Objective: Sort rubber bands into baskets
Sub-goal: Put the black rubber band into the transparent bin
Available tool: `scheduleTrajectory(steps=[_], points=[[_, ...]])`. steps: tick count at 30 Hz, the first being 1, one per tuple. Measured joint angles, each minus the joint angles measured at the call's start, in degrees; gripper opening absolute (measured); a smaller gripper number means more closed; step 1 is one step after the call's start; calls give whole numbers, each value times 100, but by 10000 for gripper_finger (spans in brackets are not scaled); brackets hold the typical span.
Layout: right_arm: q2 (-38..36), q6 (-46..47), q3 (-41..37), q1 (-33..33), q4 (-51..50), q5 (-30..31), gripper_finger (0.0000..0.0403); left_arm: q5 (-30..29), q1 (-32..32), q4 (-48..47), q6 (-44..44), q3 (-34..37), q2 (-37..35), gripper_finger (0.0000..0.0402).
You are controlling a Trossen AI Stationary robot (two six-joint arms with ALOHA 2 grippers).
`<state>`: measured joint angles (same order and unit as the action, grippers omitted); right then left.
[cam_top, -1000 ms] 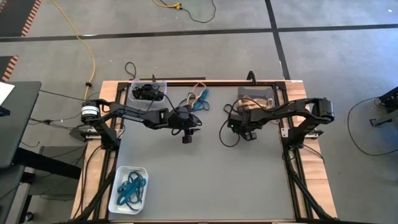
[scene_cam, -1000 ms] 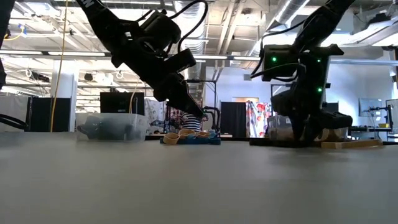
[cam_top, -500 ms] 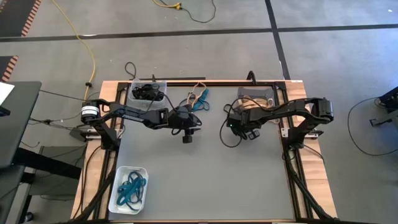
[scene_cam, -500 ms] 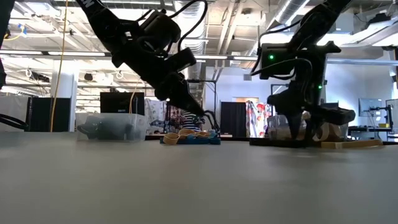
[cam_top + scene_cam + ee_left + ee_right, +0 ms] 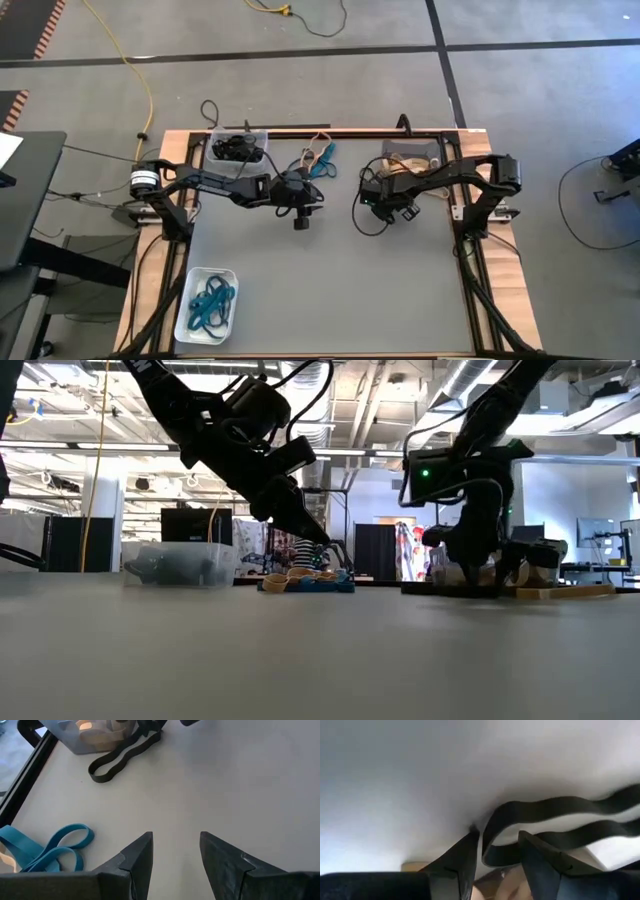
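The right pincer (image 5: 392, 205) has come down to the surface (image 5: 330, 280), near the dark grey basket (image 5: 408, 156). Its fingers are partly open, with a black rubber band (image 5: 555, 822) looped right in front of them; I cannot tell if it is holding the band. The left pincer (image 5: 175, 852) is staying still over the bare surface, half open and holding nothing, near the teal bands (image 5: 50, 847). The clear basket (image 5: 238, 146) and white basket (image 5: 205, 303) are already holding bands, so the sorting is partly done.
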<state>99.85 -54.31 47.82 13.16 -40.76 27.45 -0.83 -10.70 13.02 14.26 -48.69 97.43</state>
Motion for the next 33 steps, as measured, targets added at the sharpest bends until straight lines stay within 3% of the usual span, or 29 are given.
scheduleTrajectory(steps=[4,11,19,30,33], points=[[326,-109,264,-65,-302,113,150,1,0,-23,-2,2,0,153],[407,-147,716,-146,-679,-1,25,1,0,-31,40,2,-2,153],[425,399,1082,-415,-947,116,23,-13,0,-180,66,2,-2,153],[-55,763,2100,-1035,-1228,198,23,-557,-2,-323,380,4,-36,153],[-219,805,2320,-1099,-1232,-46,23,-752,-2,-275,494,4,-84,153]])
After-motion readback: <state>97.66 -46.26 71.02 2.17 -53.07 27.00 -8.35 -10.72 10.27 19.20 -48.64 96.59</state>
